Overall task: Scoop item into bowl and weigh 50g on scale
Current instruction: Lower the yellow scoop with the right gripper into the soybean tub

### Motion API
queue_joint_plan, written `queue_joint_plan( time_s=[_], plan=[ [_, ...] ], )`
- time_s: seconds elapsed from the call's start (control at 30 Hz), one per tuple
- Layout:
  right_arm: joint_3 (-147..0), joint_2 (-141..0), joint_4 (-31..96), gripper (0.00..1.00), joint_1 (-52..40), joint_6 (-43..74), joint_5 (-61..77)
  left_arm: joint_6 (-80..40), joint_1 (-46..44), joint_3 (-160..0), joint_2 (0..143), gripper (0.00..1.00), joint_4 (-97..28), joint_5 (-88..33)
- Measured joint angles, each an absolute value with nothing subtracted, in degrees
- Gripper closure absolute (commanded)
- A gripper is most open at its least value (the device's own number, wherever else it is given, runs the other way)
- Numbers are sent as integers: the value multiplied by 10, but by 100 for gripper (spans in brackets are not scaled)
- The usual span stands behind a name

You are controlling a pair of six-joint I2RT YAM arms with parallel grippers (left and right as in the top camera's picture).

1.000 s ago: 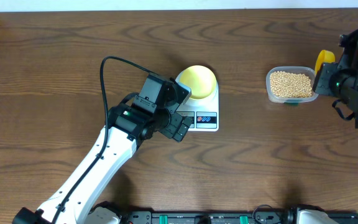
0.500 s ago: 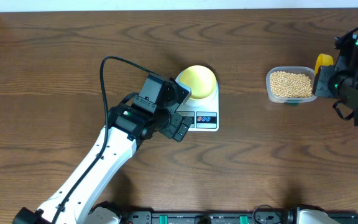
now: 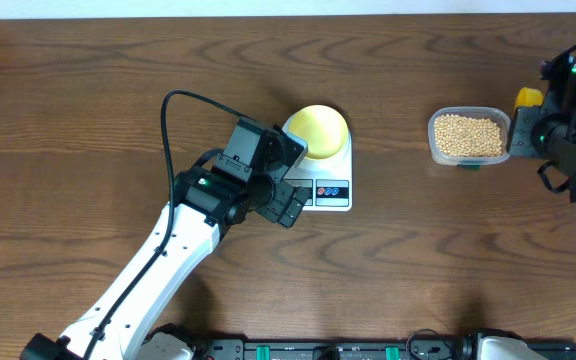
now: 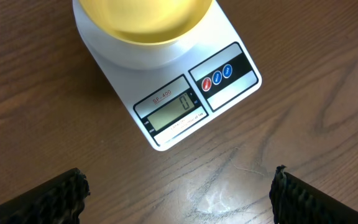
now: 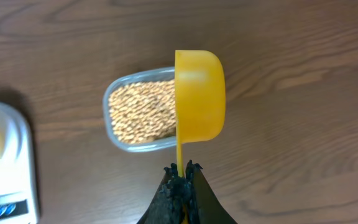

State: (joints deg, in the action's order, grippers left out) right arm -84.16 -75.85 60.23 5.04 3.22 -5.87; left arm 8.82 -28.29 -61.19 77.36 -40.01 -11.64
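Your left jaws hang released and wide apart over the dark wood-grain desk [image 3: 88, 100], near the white rectangular plastic scale [image 4: 166, 68]. Its round platform carries the smooth pale yellow bowl [image 4: 145, 18]. Your right jaws are clenched on the thin handle of the bright yellow plastic scoop [image 5: 199, 93], beside the clear rounded-rectangular container [image 5: 112, 124] holding small round tan beans [image 5: 140, 112].

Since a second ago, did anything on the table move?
The right gripper, shut on the yellow scoop, barely moved, staying beside the container of beans, though less scoop shows from above. The open left gripper, bowl and scale stayed put.
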Motion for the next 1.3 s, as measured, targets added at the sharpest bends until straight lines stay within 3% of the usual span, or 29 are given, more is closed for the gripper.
queue_joint_plan(
  time_s=[0.3,0.7,1.3],
  plan=[
    [-842,-792,595,99,68,30,-73,88,-283,-612,774,4,-400,-116],
    [-842,-894,562,99,107,-32,103,88,-283,-612,774,4,-400,-116],
    [-842,-972,560,99,115,-36,107,88,-283,-612,774,4,-400,-116]
  ],
)
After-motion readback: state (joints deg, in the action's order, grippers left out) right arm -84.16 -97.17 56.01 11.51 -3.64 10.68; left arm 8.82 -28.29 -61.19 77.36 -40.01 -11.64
